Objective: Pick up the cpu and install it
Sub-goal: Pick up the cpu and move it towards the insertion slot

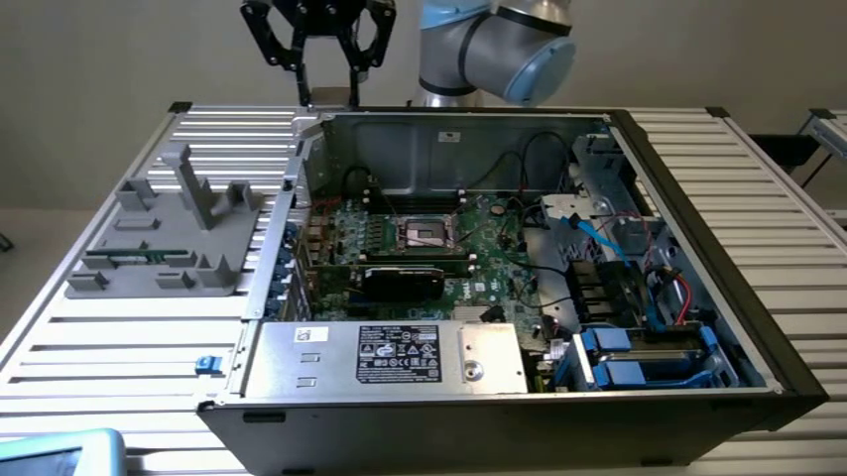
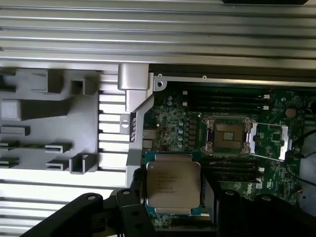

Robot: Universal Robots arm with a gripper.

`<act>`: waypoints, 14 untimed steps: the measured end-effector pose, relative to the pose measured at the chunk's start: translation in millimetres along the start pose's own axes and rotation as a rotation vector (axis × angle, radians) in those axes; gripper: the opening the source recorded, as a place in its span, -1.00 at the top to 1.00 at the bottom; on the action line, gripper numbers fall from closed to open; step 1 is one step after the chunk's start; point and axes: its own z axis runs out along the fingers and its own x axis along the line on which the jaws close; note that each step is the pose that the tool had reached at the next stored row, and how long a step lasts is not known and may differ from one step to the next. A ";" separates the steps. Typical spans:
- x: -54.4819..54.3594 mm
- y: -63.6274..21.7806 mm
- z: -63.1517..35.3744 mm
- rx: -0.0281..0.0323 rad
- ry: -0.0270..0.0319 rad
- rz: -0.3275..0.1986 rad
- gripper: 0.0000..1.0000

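Observation:
The cpu (image 2: 173, 182), a flat square chip with a silvery metal top, sits between the black fingers (image 2: 132, 200) of my gripper (image 2: 174, 197), which is shut on its two opposite edges. In the exterior view my gripper (image 1: 328, 84) hangs high over the far edge of the open computer case, at its corner toward the exterior view's left, with the cpu (image 1: 331, 96) a small pale piece at its tips. Inside the case, the motherboard's socket (image 1: 427, 231) lies open and bare. In the wrist view the socket (image 2: 227, 136) has its metal load plate (image 2: 269, 140) swung aside.
A grey holder fixture (image 1: 173, 228) with upright posts stands on the slatted table beside the case. The silver power supply box (image 1: 384, 357) fills the case's near side. A black card (image 1: 404, 278) sits near the socket. Blue drive bays (image 1: 649, 357) and cables crowd the right.

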 end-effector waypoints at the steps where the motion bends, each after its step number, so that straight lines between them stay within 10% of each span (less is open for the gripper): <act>1: -3.0 -0.1 0.1 0.0000 0.0000 0.000 -0.11; 14: -42.4 -1.1 0.6 0.0000 0.0001 0.001 -0.11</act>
